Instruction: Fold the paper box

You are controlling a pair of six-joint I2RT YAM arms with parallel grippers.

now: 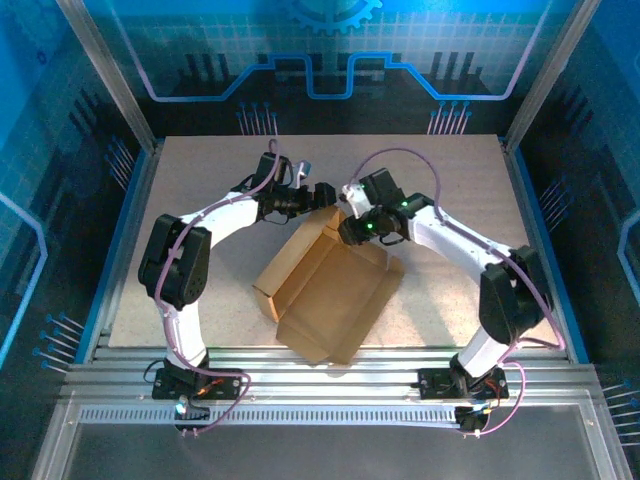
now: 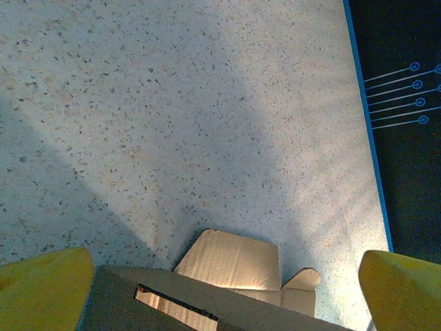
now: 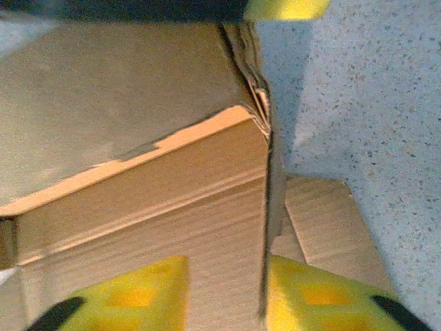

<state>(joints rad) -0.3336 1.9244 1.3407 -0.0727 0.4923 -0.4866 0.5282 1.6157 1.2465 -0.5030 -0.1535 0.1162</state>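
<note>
Mid-fold: my right gripper (image 3: 224, 296) sits loosely astride a wall of the box (image 1: 330, 285), left gripper (image 2: 224, 265) gaping wide; next I'd tuck that wall inward

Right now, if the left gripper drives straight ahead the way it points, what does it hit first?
Likely the box: its slotted wall sits inside the open left gripper, though depth is unclear.

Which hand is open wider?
The left hand: its yellow fingers sit at its wrist view's far corners. The right hand has them much closer, straddling a raised wall of the paper box.
</note>
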